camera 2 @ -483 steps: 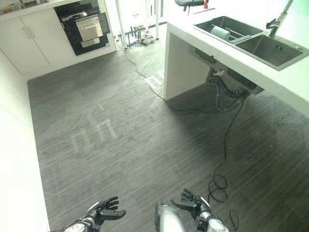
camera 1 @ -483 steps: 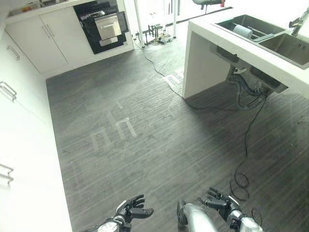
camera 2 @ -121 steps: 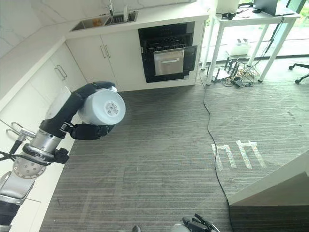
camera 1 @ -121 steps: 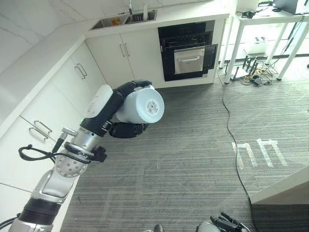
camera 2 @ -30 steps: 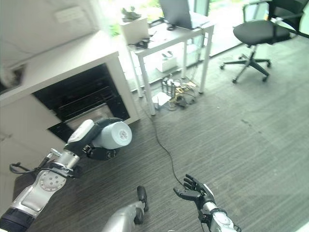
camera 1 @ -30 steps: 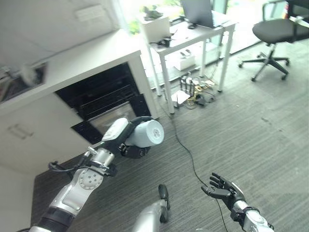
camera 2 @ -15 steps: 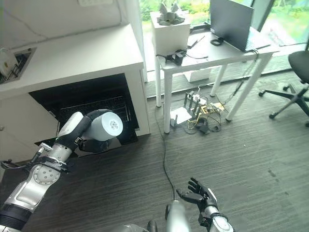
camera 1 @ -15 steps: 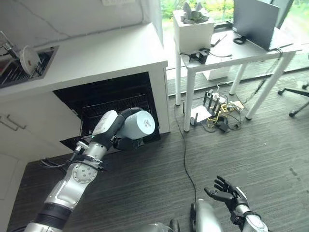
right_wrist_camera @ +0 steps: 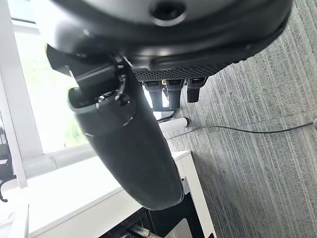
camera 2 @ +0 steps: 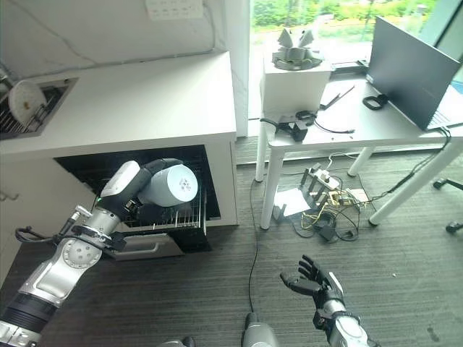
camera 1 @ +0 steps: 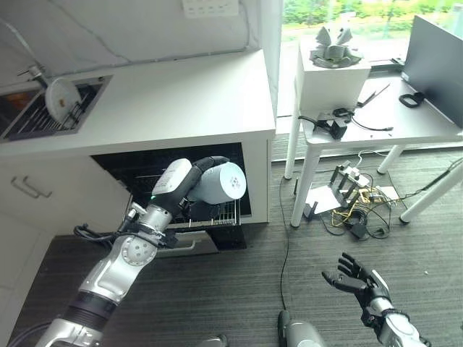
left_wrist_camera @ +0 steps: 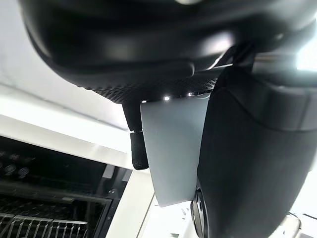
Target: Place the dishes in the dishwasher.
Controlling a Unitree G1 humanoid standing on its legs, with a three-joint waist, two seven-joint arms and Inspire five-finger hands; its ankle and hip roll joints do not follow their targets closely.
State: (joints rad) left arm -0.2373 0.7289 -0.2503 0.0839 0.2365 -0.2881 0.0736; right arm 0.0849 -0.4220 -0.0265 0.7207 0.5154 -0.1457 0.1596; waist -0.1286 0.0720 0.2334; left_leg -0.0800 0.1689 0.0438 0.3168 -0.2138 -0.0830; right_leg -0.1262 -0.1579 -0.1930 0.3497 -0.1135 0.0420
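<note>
ok, status, near to far:
right hand [camera 1: 359, 277]: low over the grey floor [camera 1: 239, 289], fingers spread and relaxed, nothing in it.
cable [camera 1: 283, 238]: black, runs across the floor from near the desk legs toward the bottom of the view.
left hand [camera 1: 194, 189]: raised in front of the dishwasher opening, fingers and thumb wrapped round the pale blue cup [camera 1: 221, 181]; the wrist view shows the cup wall clamped between thumb and fingers.
cup: on its side in the grip, base facing the camera, held just in front of the upper rack level, clear of the racks.
dishwasher [camera 1: 141, 173]: open under the white counter [camera 1: 181, 94], dark inside, wire rack [camera 1: 214, 215] pulled out just below the cup, door [camera 1: 195, 244] folded down toward the floor.
sink [camera 1: 43, 108]: set in the counter at the left, a white plate [camera 1: 61, 93] standing on edge in its drainer rack.
desk [camera 1: 376, 116]: white, right of the counter, carrying a white box [camera 1: 329, 75], a laptop [camera 1: 434, 65] and small dark items; tangle of cables and adapters on the floor under it.
</note>
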